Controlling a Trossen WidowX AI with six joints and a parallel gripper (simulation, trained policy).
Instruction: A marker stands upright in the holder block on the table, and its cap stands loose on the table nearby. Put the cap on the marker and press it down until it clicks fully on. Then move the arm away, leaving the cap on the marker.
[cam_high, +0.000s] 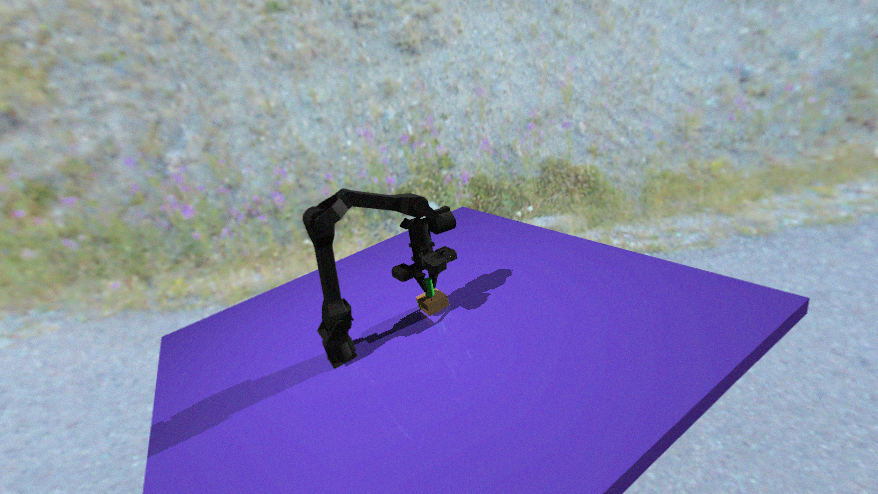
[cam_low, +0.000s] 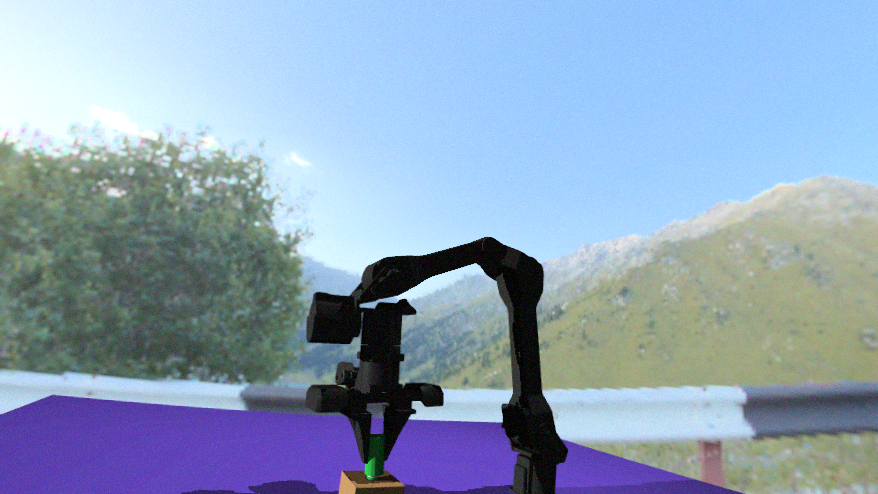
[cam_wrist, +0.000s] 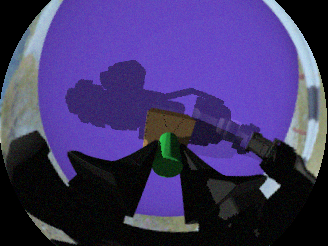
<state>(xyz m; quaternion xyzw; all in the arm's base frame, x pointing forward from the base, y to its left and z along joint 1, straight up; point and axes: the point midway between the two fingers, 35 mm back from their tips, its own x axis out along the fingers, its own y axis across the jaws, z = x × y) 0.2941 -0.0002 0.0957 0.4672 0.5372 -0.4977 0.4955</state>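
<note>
The green cap (cam_high: 430, 286) (cam_low: 375, 445) (cam_wrist: 167, 165) is between the fingers of my gripper (cam_high: 429, 290) (cam_low: 375, 458) (cam_wrist: 168, 145), which is shut on it. The cap is close to upright, right over the wooden holder block (cam_high: 434, 304) (cam_low: 370, 489) (cam_wrist: 165, 121). Its lower end is at or just above the block's top. No bare length of marker shows between cap and block; the marker is hidden by the cap and the block. Whether the cap is fully on cannot be told.
The block stands on the purple table (cam_high: 552, 368) (cam_low: 122, 442) (cam_wrist: 175, 40). The arm's base (cam_high: 338, 350) stands on the table to the left of the block in the top view. The arm's shadow falls across the table around the block.
</note>
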